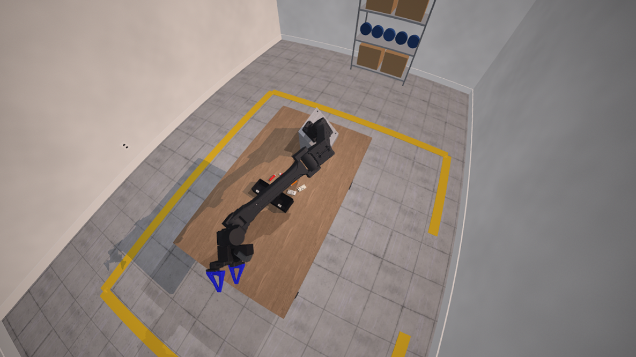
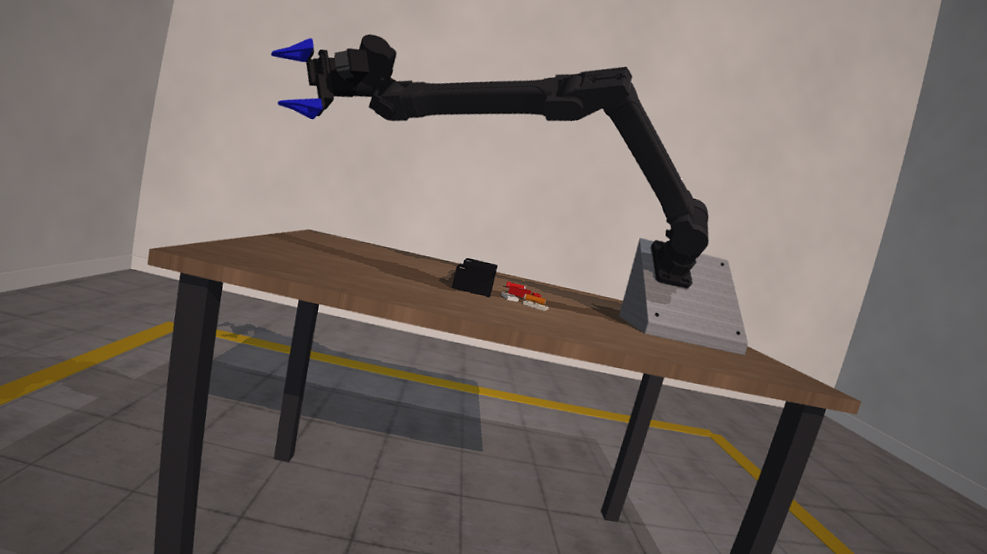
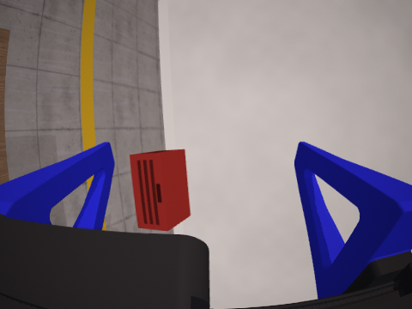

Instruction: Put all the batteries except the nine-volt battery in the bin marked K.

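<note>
Two black bins sit near the middle of the wooden table (image 1: 308, 234), one (image 1: 261, 186) on each side of the arm's forearm as seen from above, the other (image 1: 282, 202) nearer the far edge; their letters are too small to read. Just beyond them toward the arm's grey base (image 2: 709, 313) lies a small cluster of items: a red one (image 1: 272, 176), an orange one (image 1: 293, 181), and two pale pieces (image 1: 291, 192) (image 1: 301, 188) side by side. Which of these are batteries cannot be told at this size. In the exterior view the same cluster (image 2: 524, 295) lies between a bin (image 2: 474, 276) and the base.

The arm (image 2: 510, 100) stretches high over all of this, its forearm crossing above the bins. The gripper (image 2: 298, 77) hangs well above the table's end, past the edge, with its blue fingers spread fully apart and nothing between them. It points away from the table, toward a red box (image 3: 160, 189) on the floor by the pale wall.

Yellow floor tape (image 1: 356, 119) rings the table. A metal shelf rack (image 1: 355, 35) with cardboard boxes and blue rounded objects stands against the back wall, well apart from the table.
</note>
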You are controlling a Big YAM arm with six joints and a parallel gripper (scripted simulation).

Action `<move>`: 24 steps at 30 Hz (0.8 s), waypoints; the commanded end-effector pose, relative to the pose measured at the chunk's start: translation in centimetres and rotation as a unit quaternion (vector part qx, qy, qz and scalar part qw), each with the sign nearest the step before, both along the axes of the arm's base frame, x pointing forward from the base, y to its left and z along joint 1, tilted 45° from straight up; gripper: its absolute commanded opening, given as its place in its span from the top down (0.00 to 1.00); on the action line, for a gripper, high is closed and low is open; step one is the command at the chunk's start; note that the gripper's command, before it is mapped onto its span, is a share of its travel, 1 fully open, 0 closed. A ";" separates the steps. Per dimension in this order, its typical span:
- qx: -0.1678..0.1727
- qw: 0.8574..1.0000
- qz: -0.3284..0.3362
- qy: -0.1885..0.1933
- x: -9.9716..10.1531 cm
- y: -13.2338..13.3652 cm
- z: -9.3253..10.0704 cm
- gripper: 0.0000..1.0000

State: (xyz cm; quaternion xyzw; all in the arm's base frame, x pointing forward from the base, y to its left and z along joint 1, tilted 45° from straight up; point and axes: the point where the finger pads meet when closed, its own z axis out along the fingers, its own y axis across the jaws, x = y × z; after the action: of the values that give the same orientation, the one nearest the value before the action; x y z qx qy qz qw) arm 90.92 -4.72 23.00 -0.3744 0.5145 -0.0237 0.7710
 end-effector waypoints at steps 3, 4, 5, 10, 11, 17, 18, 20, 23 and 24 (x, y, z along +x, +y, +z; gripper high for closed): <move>-0.001 1.000 -0.004 -0.006 -0.1 -0.7 0.9 0.00; -0.001 1.000 -0.004 -0.006 -0.1 -0.7 0.9 0.00; -0.001 1.000 -0.004 -0.006 -0.1 -0.7 0.9 0.00; -0.001 1.000 -0.004 -0.006 -0.1 -0.7 0.9 0.00; -0.001 1.000 -0.004 -0.006 -0.1 -0.7 0.9 0.00; -0.001 1.000 -0.004 -0.006 -0.1 -0.7 0.9 0.00; 0.000 1.000 0.000 0.000 0.0 0.0 0.0 0.92; 0.000 1.000 0.000 0.000 0.0 0.0 0.0 0.92; 0.000 1.000 0.000 0.000 0.0 0.0 0.0 0.92; 0.000 1.000 0.000 0.000 0.0 0.0 0.0 0.92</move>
State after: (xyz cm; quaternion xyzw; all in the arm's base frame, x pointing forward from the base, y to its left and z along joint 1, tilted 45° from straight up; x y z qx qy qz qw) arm 90.99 -4.64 22.45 -0.3743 0.5168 -0.0219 0.7697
